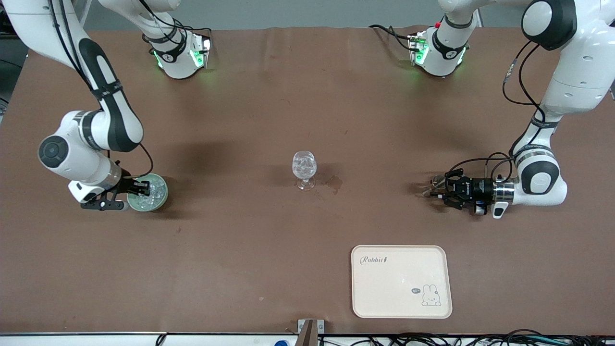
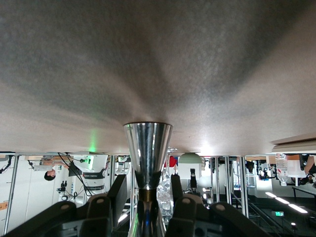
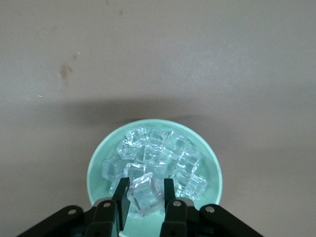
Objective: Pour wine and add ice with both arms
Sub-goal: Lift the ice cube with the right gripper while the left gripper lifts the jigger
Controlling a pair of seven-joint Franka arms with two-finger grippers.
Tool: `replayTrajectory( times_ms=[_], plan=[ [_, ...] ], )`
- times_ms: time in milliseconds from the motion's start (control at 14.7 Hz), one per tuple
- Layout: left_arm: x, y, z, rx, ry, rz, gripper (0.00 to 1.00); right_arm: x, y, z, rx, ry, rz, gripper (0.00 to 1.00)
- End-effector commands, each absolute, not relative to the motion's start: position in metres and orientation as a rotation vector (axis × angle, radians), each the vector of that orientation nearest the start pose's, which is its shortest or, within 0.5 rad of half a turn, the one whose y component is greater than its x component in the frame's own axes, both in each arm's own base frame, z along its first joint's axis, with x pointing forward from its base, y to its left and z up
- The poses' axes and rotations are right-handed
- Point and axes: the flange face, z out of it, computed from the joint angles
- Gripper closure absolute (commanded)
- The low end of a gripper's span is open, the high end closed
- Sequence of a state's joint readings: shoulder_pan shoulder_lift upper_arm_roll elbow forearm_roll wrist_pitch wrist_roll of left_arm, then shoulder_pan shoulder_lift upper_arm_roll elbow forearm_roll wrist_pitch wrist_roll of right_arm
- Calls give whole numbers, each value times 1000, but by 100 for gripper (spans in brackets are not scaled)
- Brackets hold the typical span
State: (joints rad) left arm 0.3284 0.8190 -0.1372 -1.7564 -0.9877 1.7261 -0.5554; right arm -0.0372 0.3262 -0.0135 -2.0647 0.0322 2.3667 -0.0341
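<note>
A clear wine glass (image 1: 304, 169) stands mid-table with ice in its bowl. No wine shows. Toward the right arm's end sits a green bowl (image 1: 161, 199) heaped with ice cubes (image 3: 163, 148). My right gripper (image 1: 141, 187) points down above it, shut on one ice cube (image 3: 145, 196) in the right wrist view. Toward the left arm's end, my left gripper (image 1: 432, 191) lies level just above the table, straddling a silver metal jigger (image 2: 147, 143). Its fingers (image 2: 118, 190) stand open, with a gap on each side of the jigger's narrow waist. The jigger's inside is hidden.
A cream tray (image 1: 401, 281) with a rabbit print lies nearer to the front camera than the left gripper. A dark stain (image 1: 333, 182) marks the brown tabletop beside the glass. Both arm bases stand along the table's edge farthest from the camera.
</note>
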Motion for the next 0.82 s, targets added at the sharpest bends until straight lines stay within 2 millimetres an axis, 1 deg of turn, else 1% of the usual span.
replayTrajectory(
  times_ms=[0, 68, 136, 205, 409, 477, 545, 614, 750],
  plan=[
    [584, 36, 101, 1593, 1348, -1117, 84, 597, -36, 323, -3125, 67, 54, 93],
    [585, 35, 102, 1595, 1348, -1118, 88, 600, -41, 339, -3124, 76, 66, 94],
    [584, 35, 101, 1594, 1349, -1119, 94, 602, -44, 359, -3123, 80, 73, 94],
    [584, 35, 101, 1594, 1349, -1119, 98, 605, -45, 383, -3121, 81, 80, 94],
    [585, 35, 104, 1587, 1352, -1124, 99, 608, -47, 454, -3119, 85, 73, 94],
    [587, 30, 109, 1591, 1343, -1128, 99, 606, -46, 479, -3119, 84, 61, 94],
    [589, 20, 113, 1591, 1333, -1143, 99, 602, -44, 503, -3119, 82, 51, 94],
    [590, 12, 117, 1583, 1334, -1161, 99, 598, -41, 520, -3119, 74, 39, 94],
    [598, -5, 139, 1584, 1337, -1176, 99, 585, -31, 549, -3119, 52, 6, 94]
  ],
)
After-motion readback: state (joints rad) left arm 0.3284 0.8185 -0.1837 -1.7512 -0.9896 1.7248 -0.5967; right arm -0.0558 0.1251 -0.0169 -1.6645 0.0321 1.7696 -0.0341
